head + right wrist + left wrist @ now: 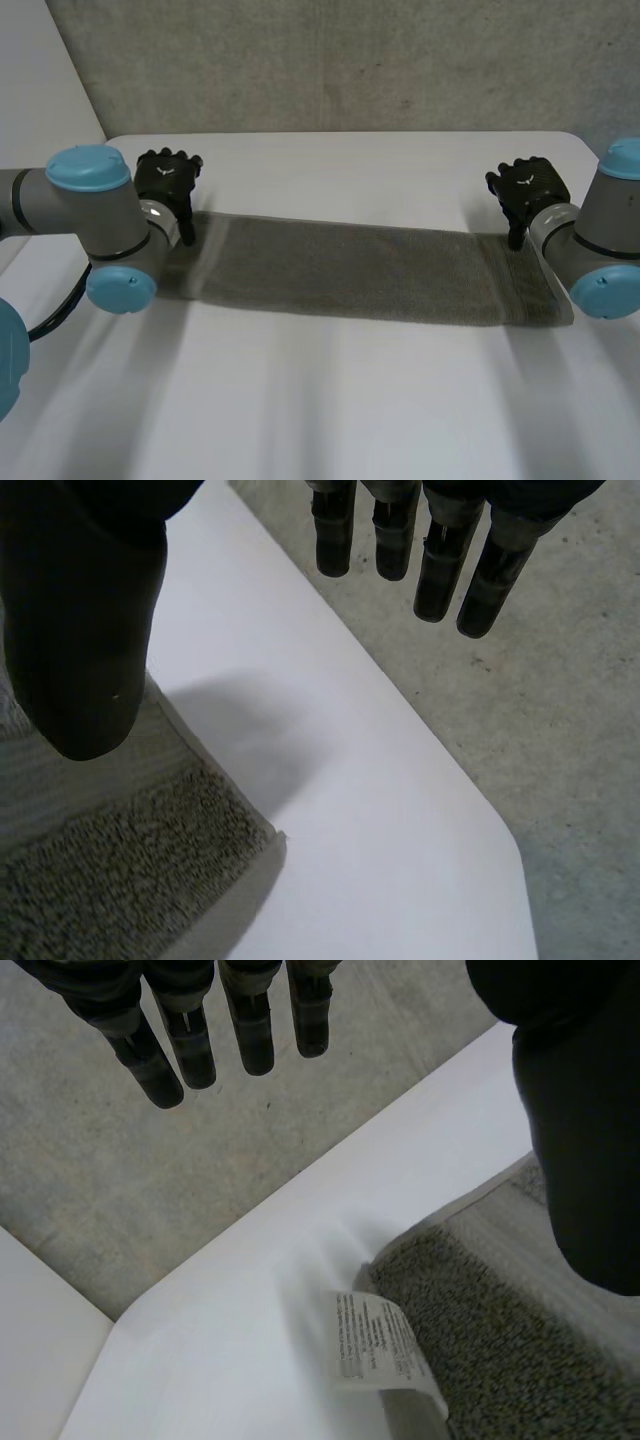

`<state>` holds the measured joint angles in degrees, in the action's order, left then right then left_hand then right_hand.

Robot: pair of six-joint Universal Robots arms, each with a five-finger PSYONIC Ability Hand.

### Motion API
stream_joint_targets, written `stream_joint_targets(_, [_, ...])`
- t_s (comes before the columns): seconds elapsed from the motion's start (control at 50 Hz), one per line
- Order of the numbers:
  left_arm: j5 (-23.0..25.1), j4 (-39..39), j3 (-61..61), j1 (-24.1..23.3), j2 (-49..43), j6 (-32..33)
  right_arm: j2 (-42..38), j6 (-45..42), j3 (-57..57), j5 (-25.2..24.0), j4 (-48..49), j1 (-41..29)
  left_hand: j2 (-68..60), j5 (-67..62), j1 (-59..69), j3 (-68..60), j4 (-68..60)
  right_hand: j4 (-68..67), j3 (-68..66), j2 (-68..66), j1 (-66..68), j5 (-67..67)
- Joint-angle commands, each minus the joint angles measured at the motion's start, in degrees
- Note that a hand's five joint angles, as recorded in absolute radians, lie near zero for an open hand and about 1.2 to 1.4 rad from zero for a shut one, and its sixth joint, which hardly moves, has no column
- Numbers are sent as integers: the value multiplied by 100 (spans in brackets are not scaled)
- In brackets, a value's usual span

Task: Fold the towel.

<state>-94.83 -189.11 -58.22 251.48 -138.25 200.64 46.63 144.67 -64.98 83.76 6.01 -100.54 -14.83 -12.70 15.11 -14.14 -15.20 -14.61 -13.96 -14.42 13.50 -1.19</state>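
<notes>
Head view: a grey towel [350, 275] lies flat on the white tabletop [330, 400], folded into a long narrow strip that runs from one side to the other. The left robot hand [168, 180] hangs at the towel's left end and the right robot hand [525, 188] at its right end, each by the far corner.

Left wrist view: the left robot hand is open, its fingers [190, 1040] straight and spread and well apart from the thumb [585, 1140], with nothing between them. Below the palm is the towel's corner, and a white label [380, 1345] sticks out from it onto the tabletop.

Right wrist view: the right robot hand is open too, with straight fingers [435, 570], and it holds nothing. Its thumb [85, 650] hangs over the towel's end, near the tabletop's rounded corner.
</notes>
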Motion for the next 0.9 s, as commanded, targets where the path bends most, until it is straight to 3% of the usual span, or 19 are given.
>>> stream_joint_targets(0.02, [17, -3, -513, -55, 604, -51, 739, 843, -383, -61, 67, 52, 483, 1270, -511, 414, 520, 461, 396, 442, -350, 119])
stream_joint_targets(0.16, [87, -38, -1324, -55, 1318, -69, 1630, 985, -903, -211, -47, 78, 478, 1266, -506, 409, 516, 461, 396, 442, -350, 119])
stream_joint_targets(0.26, [122, -82, -2044, -55, 1661, -95, 2087, 967, -1412, -325, -636, 87, 478, 1266, -506, 409, 516, 461, 396, 442, -350, 119])
stream_joint_targets(0.36, [448, -117, -2730, -37, 2100, -280, 2157, 1002, -1825, -378, -1409, 140, 444, 1232, -472, 376, 482, 318, 253, 300, -207, -24])
stream_joint_targets(0.4, [832, -143, -3141, 24, 2389, -507, 2157, 1011, -2254, -386, -1550, 192, 394, 1182, -422, 326, 432, 16, -48, -2, 95, -326])
stream_joint_targets(0.52, [1317, -459, -3757, 164, 2828, -1060, 2148, 994, -2993, -790, -892, 526, 360, 1148, -388, 292, 398, -303, -368, -322, 414, -645])
stream_joint_targets(0.7, [1362, -926, -4022, 262, 2970, -1299, 1928, 967, -3267, -861, -328, 764, 360, 1148, -388, 292, 398, -1095, -1160, -1113, 1206, -1437])
stream_joint_targets(0.88, [1362, -970, -4048, 270, 2944, -1299, 1533, 748, -3197, -721, -3, 825, 360, 1148, -388, 292, 398, -2809, -2873, -2827, 2919, -3150])
stream_joint_targets(0.9, [1362, -961, -4048, 270, 2944, -1308, 1463, 660, -3179, -660, 14, 834, 360, 1148, -388, 292, 398, -3760, -3825, -3778, 3871, -4102])
